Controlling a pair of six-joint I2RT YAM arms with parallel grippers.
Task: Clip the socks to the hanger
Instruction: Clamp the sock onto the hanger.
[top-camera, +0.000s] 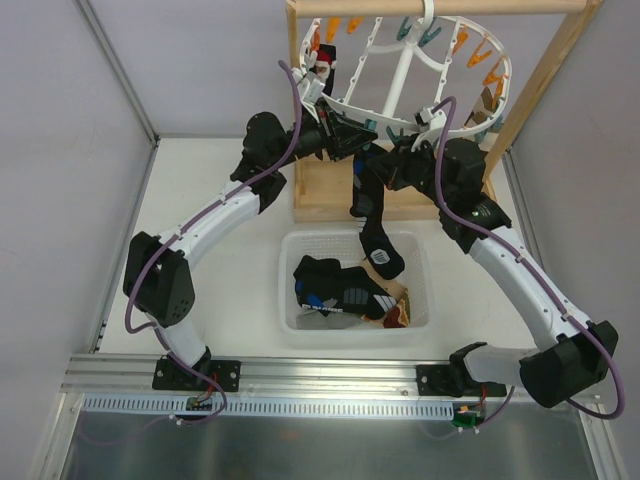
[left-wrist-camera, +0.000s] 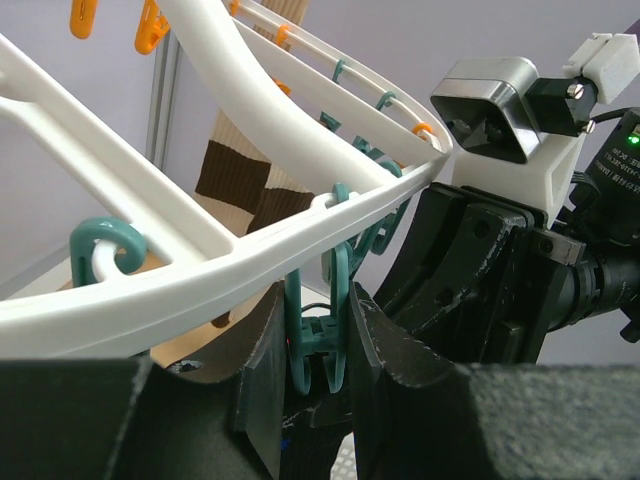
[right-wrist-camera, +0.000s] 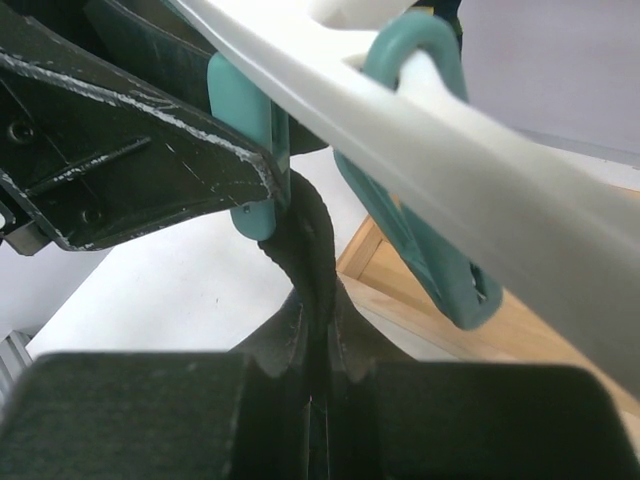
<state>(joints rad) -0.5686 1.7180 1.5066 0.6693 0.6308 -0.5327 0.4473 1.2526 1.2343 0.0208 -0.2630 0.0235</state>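
The white oval hanger (top-camera: 400, 60) hangs from the wooden stand, with orange and teal clothespins on its ring. My left gripper (left-wrist-camera: 318, 350) is shut on a teal clothespin (left-wrist-camera: 335, 290) under the ring (left-wrist-camera: 250, 260), squeezing its upper legs; it also shows in the top view (top-camera: 362, 143). My right gripper (right-wrist-camera: 318, 330) is shut on a black sock (right-wrist-camera: 310, 240) and holds its top edge up at that clothespin's (right-wrist-camera: 245, 150) lower end. In the top view the black sock (top-camera: 372, 215) hangs down from my right gripper (top-camera: 385, 168) into the basket. A brown-and-cream striped sock (left-wrist-camera: 250, 170) hangs on the hanger.
A white mesh basket (top-camera: 420, 300) below holds a black sock with blue and white marks (top-camera: 335, 285) and a tan and dark red one (top-camera: 398, 305). The wooden stand's post (top-camera: 545, 70) and base (top-camera: 325, 195) are close behind both grippers. A second teal clothespin (right-wrist-camera: 430, 250) dangles beside the right gripper.
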